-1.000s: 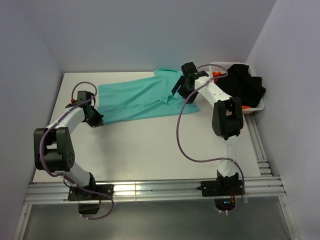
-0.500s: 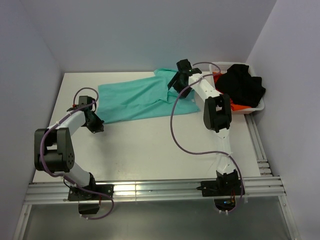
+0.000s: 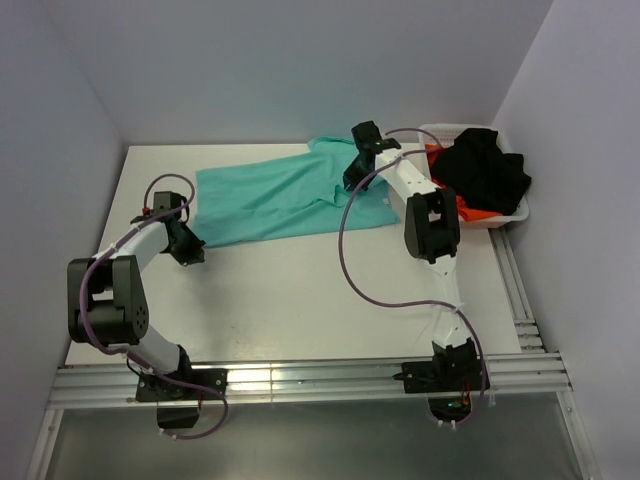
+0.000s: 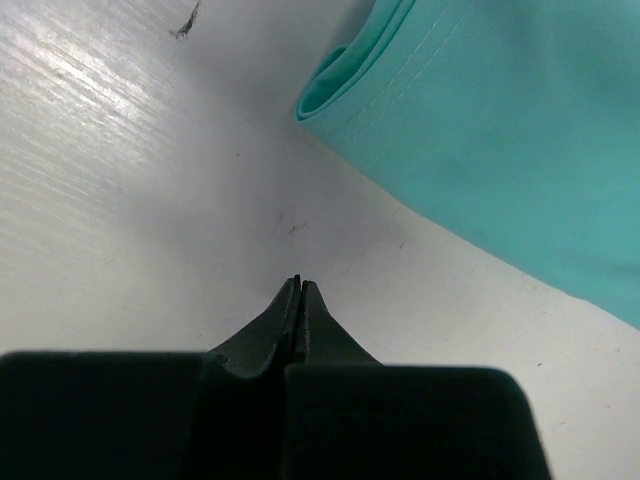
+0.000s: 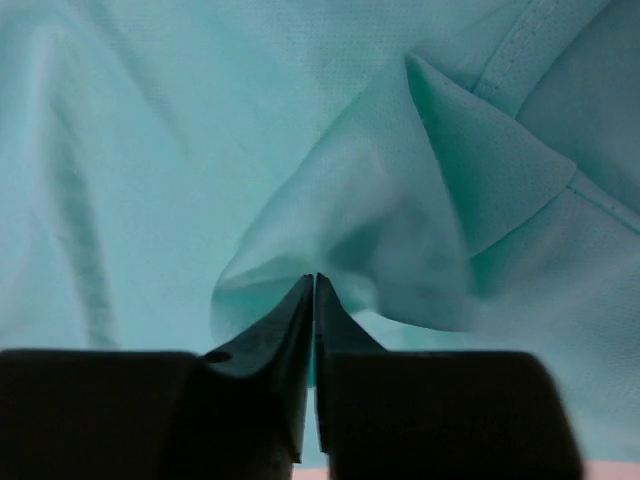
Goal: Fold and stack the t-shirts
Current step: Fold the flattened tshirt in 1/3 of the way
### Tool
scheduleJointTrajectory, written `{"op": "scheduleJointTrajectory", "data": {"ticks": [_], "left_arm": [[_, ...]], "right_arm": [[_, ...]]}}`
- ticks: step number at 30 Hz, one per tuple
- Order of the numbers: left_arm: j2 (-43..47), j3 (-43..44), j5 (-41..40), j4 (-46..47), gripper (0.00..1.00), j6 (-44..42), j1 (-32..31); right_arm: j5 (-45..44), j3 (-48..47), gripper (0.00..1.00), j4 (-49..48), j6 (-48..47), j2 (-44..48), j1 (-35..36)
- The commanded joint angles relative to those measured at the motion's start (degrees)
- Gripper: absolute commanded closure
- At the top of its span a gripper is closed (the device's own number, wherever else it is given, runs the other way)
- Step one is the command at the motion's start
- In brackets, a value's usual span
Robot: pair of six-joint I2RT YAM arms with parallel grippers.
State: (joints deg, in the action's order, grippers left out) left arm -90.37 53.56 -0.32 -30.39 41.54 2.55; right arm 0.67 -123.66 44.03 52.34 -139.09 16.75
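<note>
A teal-green t-shirt [image 3: 275, 198] lies spread across the far middle of the table. My right gripper [image 3: 354, 178] is down on its right part, and the right wrist view shows it [image 5: 315, 278] shut on a raised fold of teal cloth [image 5: 400, 230]. My left gripper [image 3: 195, 255] rests just off the shirt's near-left corner. In the left wrist view it [image 4: 300, 283] is shut and empty over bare table, with the shirt's hem [image 4: 480, 120] ahead and to the right. A black t-shirt [image 3: 487, 168] and an orange-red one [image 3: 478, 212] lie in the basket.
The white slotted basket [image 3: 508, 216] stands at the far right against the wall. Walls close off the left, back and right sides. Metal rails [image 3: 300, 380] run along the near edge by the arm bases.
My right gripper moved a little left over the teal shirt and closed from wide open onto a fold of it. The left gripper stayed shut and shifted only slightly.
</note>
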Motion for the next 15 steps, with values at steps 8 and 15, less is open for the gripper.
{"op": "scheduleJointTrajectory", "data": {"ticks": [8, 15], "left_arm": [[-0.69, -1.44, 0.93, 3.23, 1.00, -1.02, 0.70], [-0.78, -0.91, 1.11, 3.50, 1.00, -1.11, 0.88]], "right_arm": [[-0.93, -4.93, 1.00, 0.26, 1.80, -2.42, 0.30], [-2.06, -2.47, 0.38, -1.93, -0.03, 4.68, -0.40]]}}
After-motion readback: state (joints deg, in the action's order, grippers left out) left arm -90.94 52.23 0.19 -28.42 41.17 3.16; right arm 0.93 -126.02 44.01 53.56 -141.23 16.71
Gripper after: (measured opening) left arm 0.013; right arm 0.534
